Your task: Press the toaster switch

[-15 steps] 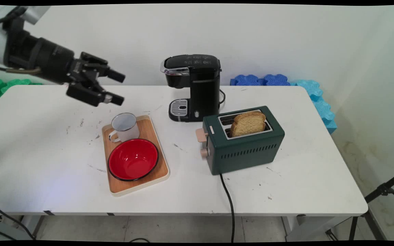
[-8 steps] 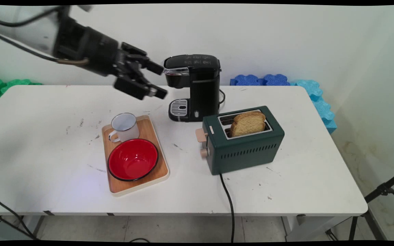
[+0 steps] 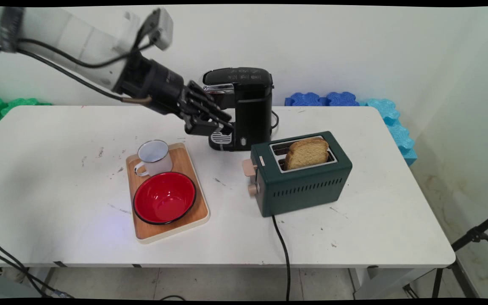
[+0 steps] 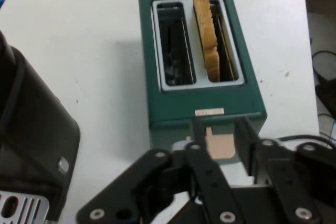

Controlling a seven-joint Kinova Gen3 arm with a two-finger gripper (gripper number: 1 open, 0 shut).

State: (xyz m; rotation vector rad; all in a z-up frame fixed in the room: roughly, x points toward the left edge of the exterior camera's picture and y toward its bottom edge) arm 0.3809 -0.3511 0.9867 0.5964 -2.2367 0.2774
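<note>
The claw (image 3: pixel 223 127) hangs with nothing in it, right in front of the black coffee maker (image 3: pixel 244 106); whether it is open or closed cannot be told. Ahead of it stands the green toaster (image 4: pixel 202 59) with one bread slice (image 4: pixel 206 32) upright in a slot. Behind and below, on the tabletop (image 3: pixel 57 169), a wooden tray (image 3: pixel 187 163) carries a white mug (image 3: pixel 155 157) and red bowl (image 3: pixel 164 197).

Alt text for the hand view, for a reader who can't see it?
Seen from above, a green toaster on the white table holds one slice of toast in its right-hand slot; the other slot is empty. The gripper's black linkage rises from the bottom edge, and a black coffee machine fills the left edge.
</note>
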